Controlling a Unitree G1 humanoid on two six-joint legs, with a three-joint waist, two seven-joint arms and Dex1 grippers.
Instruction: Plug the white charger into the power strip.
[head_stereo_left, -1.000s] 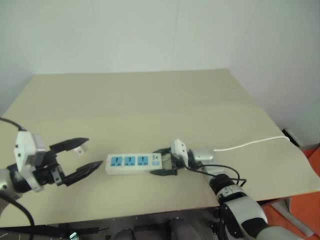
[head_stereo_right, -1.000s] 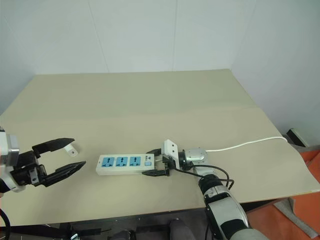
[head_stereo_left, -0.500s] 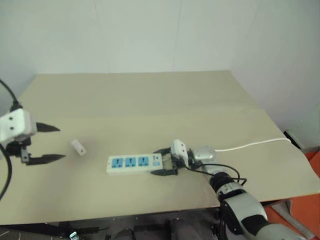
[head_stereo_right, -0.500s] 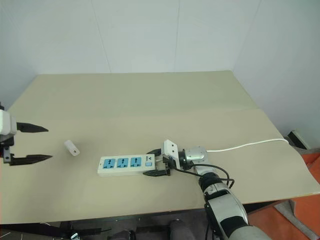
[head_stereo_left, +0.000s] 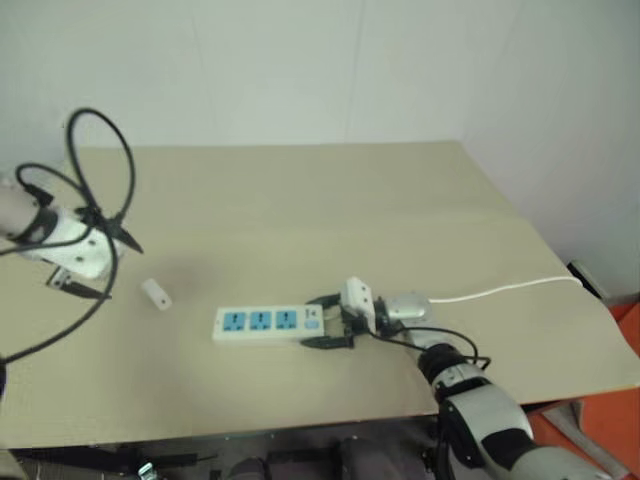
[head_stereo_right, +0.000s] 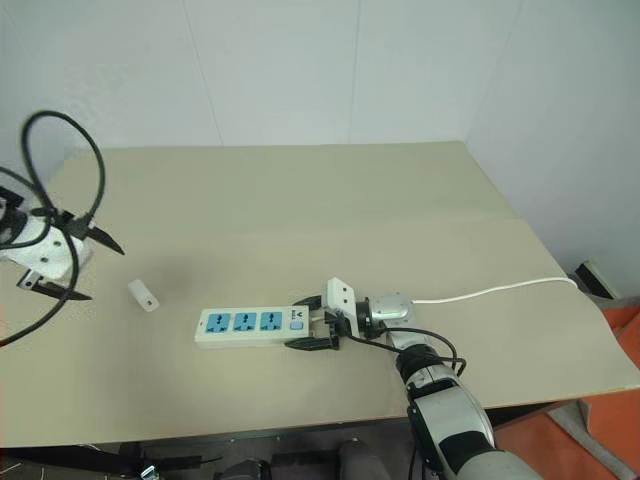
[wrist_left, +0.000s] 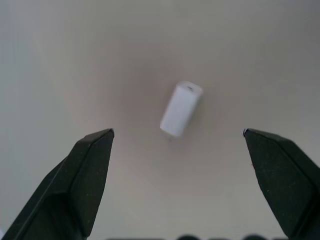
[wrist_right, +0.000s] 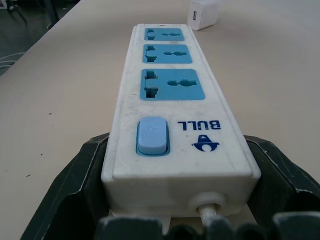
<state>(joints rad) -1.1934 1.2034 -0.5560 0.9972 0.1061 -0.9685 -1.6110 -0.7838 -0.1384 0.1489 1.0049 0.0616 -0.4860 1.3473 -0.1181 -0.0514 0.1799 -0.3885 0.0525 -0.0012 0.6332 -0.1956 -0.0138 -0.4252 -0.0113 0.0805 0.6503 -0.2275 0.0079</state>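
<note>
Charger (wrist_left: 181, 108), judged light, rigid and smooth, lies free at frame centre between wide-open left fingers (wrist_left: 90, 165), best gripped across long flat sides; strip (wrist_right: 175, 105) is clamped by right fingers (wrist_right: 75, 200).

A bare test room or lab corner, by the look of it: plain white panelled walls (head_stereo_right: 300, 70) meet behind a wide beige counter (head_stereo_right: 300, 200) with hardly anything on it, and a strip of orange-red floor (head_stereo_right: 590, 430) shows past the counter's right edge. Loose black cabling (head_stereo_right: 60, 190) loops in the air at the left
</note>
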